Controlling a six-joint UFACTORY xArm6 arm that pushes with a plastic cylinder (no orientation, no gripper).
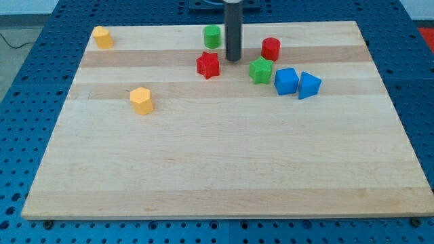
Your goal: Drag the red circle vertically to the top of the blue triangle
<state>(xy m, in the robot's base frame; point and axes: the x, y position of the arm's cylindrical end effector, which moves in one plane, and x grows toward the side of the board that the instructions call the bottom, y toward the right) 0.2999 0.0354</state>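
Observation:
The red circle [271, 49], a short cylinder, stands near the view's top, right of centre. The blue triangle [309, 85] lies lower and to the right of it, touching a blue cube [286, 81] on its left. My tip [233, 58] is the lower end of the dark rod, to the left of the red circle and apart from it, between a red star [209, 65] and a green star [261, 70].
A green cylinder [212, 36] stands at the top, left of the rod. A yellow block [102, 36] sits at the board's top left corner and another yellow block [142, 100] lies at the left. The wooden board [217, 169] rests on a blue pegboard.

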